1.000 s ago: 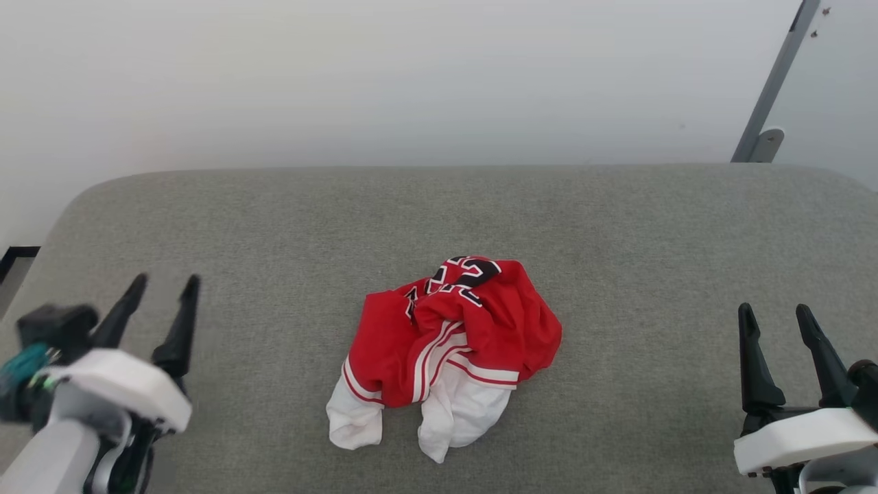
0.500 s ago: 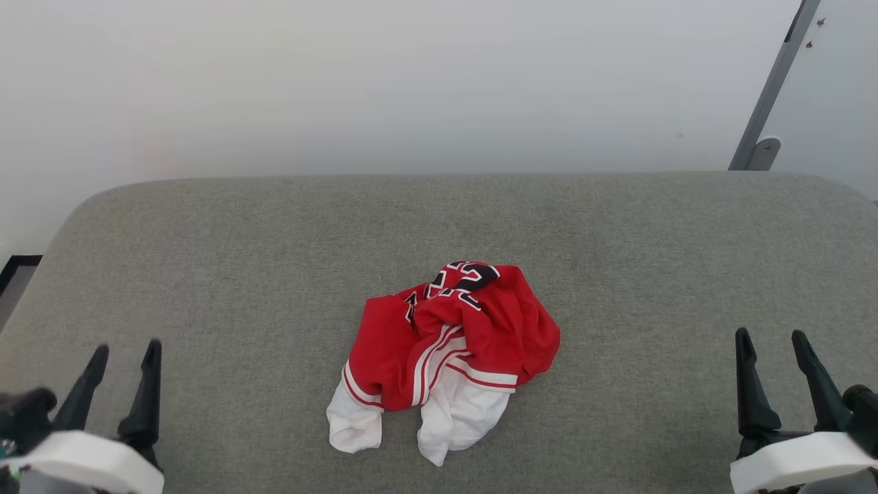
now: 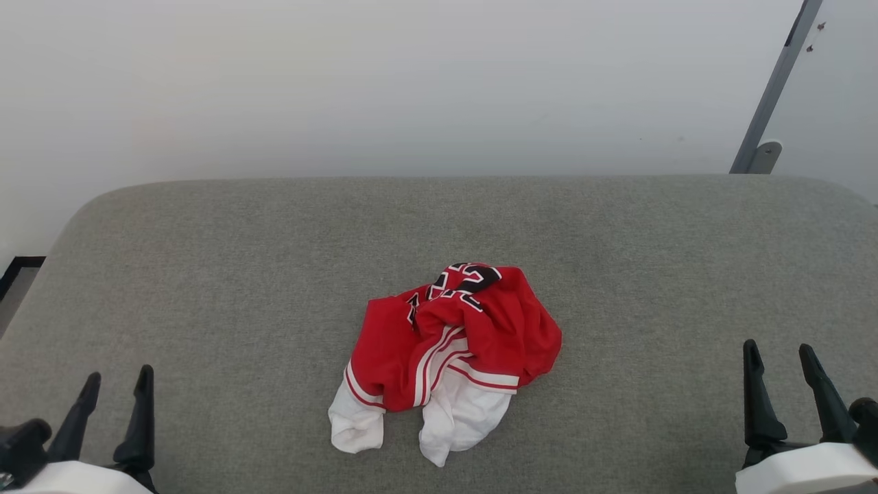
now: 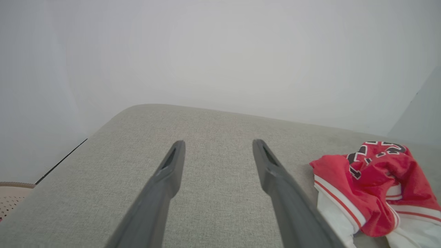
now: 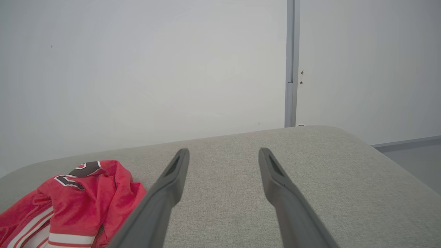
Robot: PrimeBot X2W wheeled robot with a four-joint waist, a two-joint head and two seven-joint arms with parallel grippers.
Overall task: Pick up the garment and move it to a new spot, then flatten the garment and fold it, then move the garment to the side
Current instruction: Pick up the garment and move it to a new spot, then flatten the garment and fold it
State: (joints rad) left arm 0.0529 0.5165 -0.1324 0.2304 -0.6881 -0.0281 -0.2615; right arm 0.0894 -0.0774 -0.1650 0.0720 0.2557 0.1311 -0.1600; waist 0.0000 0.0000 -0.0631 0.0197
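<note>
The garment lies crumpled in a heap near the middle of the grey cushioned surface, red with white sleeves, striped trim and black print on top. It also shows at the right of the left wrist view as the garment and at the lower left of the right wrist view as the garment. My left gripper stands open at the lower left, well apart from the cloth. Open and empty too, my right gripper is at the lower right. Between the fingers of the left gripper and the right gripper there is only bare cushion.
A pale wall rises behind the surface. A grey metal post leans at the back right. The surface's rounded left corner drops to a dark floor strip. A pale perforated basket edge sits low left.
My left gripper has dropped toward the lower left corner and my right gripper has sunk slightly. The whole picture shifted a little downward, so the head camera moved. The garment lies as before.
</note>
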